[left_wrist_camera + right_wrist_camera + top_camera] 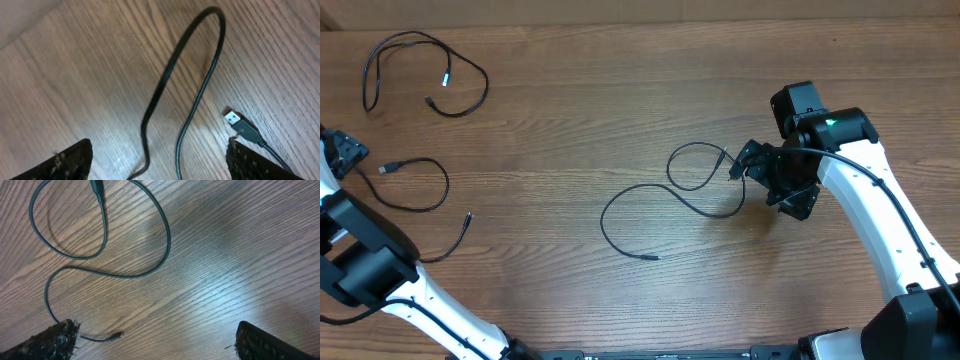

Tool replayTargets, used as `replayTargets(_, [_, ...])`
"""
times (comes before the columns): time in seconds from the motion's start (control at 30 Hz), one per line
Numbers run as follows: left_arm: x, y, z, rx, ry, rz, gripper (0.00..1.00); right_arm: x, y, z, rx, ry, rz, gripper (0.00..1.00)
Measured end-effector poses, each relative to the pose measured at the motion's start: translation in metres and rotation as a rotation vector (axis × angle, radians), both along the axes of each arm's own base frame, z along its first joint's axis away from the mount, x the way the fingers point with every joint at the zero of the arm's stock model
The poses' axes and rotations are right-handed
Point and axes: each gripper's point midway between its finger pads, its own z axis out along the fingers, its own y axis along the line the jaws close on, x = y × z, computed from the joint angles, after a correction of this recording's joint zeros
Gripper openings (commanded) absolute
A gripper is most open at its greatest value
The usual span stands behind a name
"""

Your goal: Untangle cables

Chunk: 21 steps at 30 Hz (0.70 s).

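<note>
Three thin black cables lie apart on the wooden table. One cable (480, 72) loops at the far left back. A second cable (445, 182) with a silver USB plug (232, 118) lies at the left. My left gripper (342, 152) hovers over it, open, and two of its strands (192, 107) run between the fingers (60, 162). The third cable (605, 215) curls at the table's middle. My right gripper (752, 165) stands open at that cable's right end, its small plug (116, 336) lying on the wood by the left finger (50, 342), not gripped.
Both white arms (880, 210) reach in from the table's front edge. A thick black cord (910, 225) runs along the right arm. The table's back edge (620, 22) shows at the top of the overhead view.
</note>
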Motion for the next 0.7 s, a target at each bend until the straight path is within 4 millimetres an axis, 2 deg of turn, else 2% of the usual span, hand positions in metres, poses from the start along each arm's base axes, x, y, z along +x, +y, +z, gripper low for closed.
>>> replayTargets(0.03, [0.001, 0.0, -0.002, -0.002, 0.0, -0.003, 0.74, 0.0, 0.0, 0.0, 0.0, 0.0, 0.0, 1.0])
replayTargets(0.17, [0.002, -0.001, -0.019, -0.025, 0.016, -0.018, 0.62, 0.0, 0.0, 0.0, 0.0, 0.0, 0.0, 1.0])
replayTargets(0.2, [0.002, -0.001, -0.024, -0.031, 0.022, -0.02, 0.56, 0.0, 0.0, 0.0, 0.0, -0.001, 0.0, 1.0])
replayTargets(0.27, [0.002, -0.002, -0.036, -0.048, 0.035, -0.019, 0.39, 0.0, 0.0, 0.0, 0.0, 0.0, 0.0, 1.0])
replayTargets(0.33, [0.001, -0.003, -0.047, -0.064, 0.053, -0.021, 0.13, 0.0, 0.0, 0.0, 0.0, -0.001, 0.0, 1.0])
replayTargets(0.37, [0.0, -0.004, -0.052, -0.074, 0.059, -0.02, 0.04, 0.0, 0.0, 0.0, 0.0, 0.0, 0.0, 1.0])
replayTargets(0.47, [-0.002, -0.005, -0.06, -0.088, 0.069, -0.018, 0.04, 0.0, 0.0, 0.0, 0.0, 0.0, 0.0, 1.0])
replayTargets(0.7, [-0.007, 0.001, -0.062, -0.123, 0.017, 0.061, 0.04, 0.0, 0.0, 0.0, 0.0, -0.001, 0.0, 1.0])
